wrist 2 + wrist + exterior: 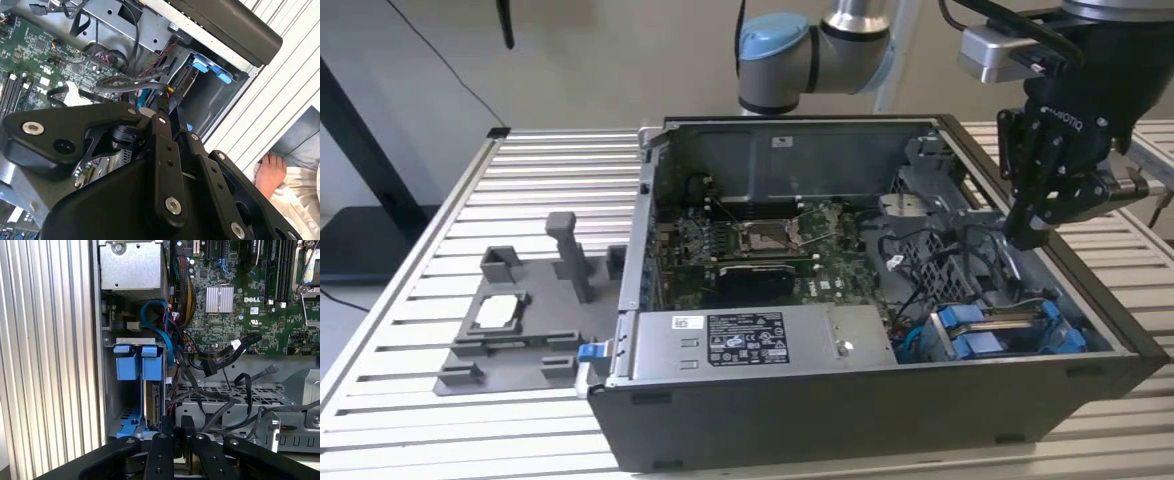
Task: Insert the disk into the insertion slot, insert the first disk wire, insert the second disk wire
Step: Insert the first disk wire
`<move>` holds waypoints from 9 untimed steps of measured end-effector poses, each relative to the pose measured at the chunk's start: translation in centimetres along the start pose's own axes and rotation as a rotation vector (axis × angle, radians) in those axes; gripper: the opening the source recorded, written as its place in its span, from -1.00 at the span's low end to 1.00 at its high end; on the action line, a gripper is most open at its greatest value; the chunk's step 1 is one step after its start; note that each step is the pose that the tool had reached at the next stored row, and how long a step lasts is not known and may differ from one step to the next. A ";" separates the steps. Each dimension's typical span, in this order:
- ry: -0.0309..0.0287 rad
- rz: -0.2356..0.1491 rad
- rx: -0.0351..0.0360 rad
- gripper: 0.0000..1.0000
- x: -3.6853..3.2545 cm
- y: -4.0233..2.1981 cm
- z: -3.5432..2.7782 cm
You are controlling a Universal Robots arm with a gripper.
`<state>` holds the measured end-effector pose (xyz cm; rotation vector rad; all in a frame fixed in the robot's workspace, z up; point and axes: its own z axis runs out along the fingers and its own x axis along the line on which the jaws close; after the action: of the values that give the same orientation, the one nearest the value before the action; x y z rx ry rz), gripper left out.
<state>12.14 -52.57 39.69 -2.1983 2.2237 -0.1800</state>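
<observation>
The disk (pixel 151 402) stands on edge in the insertion slot (pixel 111 395), at the corner of the computer case (pixel 854 420) that lies low on the exterior view's right. Its blue carrier tabs (pixel 127 364) sit at the mouth of the bay. From how deep it sits, you can take the first step as done, though I cannot tell whether the carrier has latched.

Treat the disk as dense and rigid but sensitive to knocks. If you must reseat it, press or pull on the blue plastic frame, never on the bare circuit edge. The frame will flex a little; the metal body will not.

The gripper (pixel 177 434) hangs just above the bay, beside the tangle of black wires (pixel 220 390). Its fingers (pixel 166 432) are drawn close together. I cannot tell whether a wire is pinched between them.

The wires are light and limp, and they will swing and twist. Only the plug is stiff enough to steer. One loose black plug (pixel 210 367) lies near the motherboard (pixel 235 315). Hold a plug by its body, square to its flat sides, not by the cord.
</observation>
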 end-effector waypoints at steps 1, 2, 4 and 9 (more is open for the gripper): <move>0.0000 0.000 0.0000 -0.62 0.00 0.00 0.00; 0.0001 0.000 -0.0007 -0.62 0.05 0.00 0.00; -0.0024 0.000 -0.0034 -0.62 0.39 -0.02 0.04; -0.0030 -0.002 -0.0334 -0.62 1.09 -0.30 0.32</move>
<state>12.44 -53.69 39.49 -2.2155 2.2396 -0.1406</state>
